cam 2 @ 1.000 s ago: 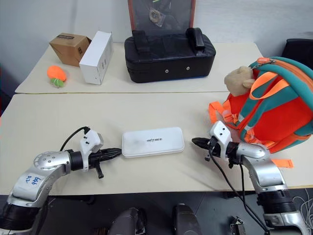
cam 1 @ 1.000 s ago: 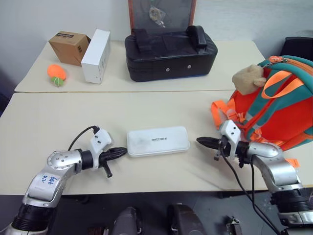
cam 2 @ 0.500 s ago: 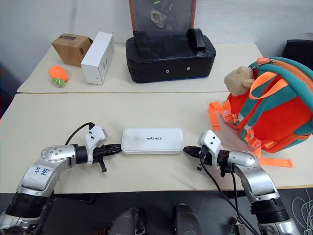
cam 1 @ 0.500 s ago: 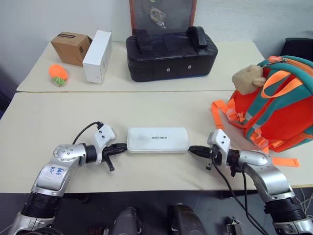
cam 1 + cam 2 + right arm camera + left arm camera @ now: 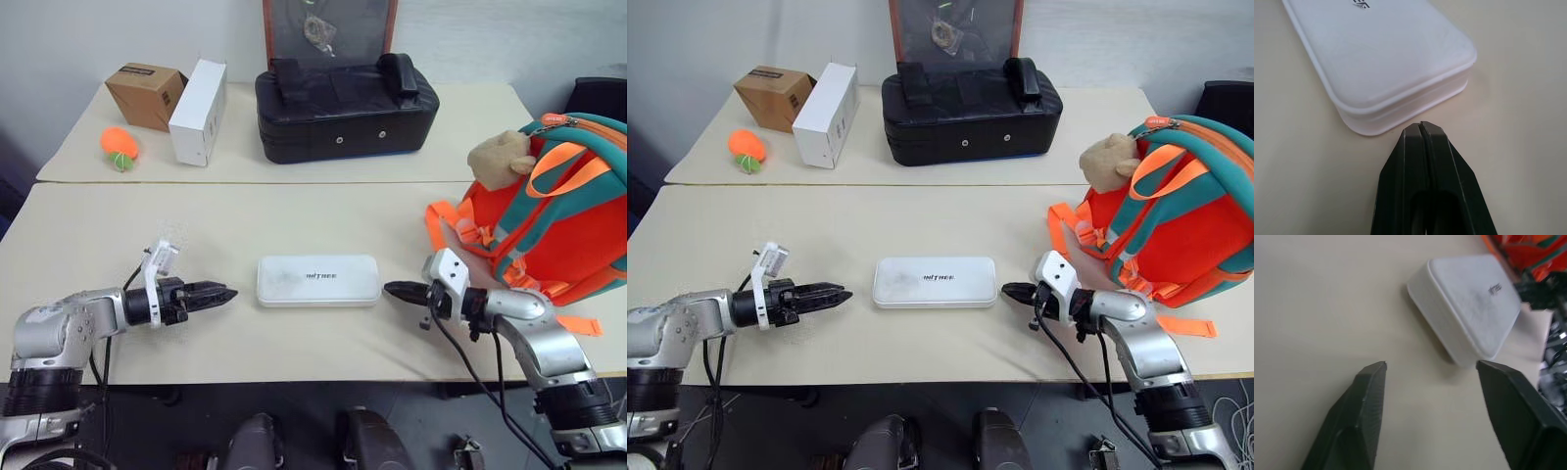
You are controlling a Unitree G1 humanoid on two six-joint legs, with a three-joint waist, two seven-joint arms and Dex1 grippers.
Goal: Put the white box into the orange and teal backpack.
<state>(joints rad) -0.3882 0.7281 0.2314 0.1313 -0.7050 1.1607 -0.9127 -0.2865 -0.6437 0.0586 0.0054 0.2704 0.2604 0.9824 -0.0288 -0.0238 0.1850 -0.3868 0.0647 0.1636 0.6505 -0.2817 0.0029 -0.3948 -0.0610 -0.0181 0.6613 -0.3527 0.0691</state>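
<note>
Both my grippers lie low over the near table, one at each end of the white box [image 5: 318, 281]. My left gripper [image 5: 220, 294] points at the box's left end from a short way off, with bare tabletop between its tips and the box; in the left wrist view its two black fingers [image 5: 1364, 401] are spread wide apart and hold nothing. My right gripper [image 5: 392, 290] points at the box's right end, its tips just beside that end; the right wrist view shows its fingers [image 5: 1422, 147] pressed together, tip against tip, just short of the box's rounded corner, and I cannot tell whether they touch it.

That box lies flat near the middle of the near table [image 5: 88, 235], closer to its front edge than to its back edge, lettering up, long side running along the front edge. The orange and teal backpack [image 5: 558, 220] stands at the right edge of the same tabletop, well apart from the box, with a tan plush keychain [image 5: 500, 157] at its upper left side and orange straps trailing onto the table.

On the far table, a black padded bag [image 5: 343, 106] sits in the middle, and a white carton [image 5: 196, 113], a brown cardboard box [image 5: 145, 95] and a small orange toy [image 5: 118, 145] sit toward its left end.
</note>
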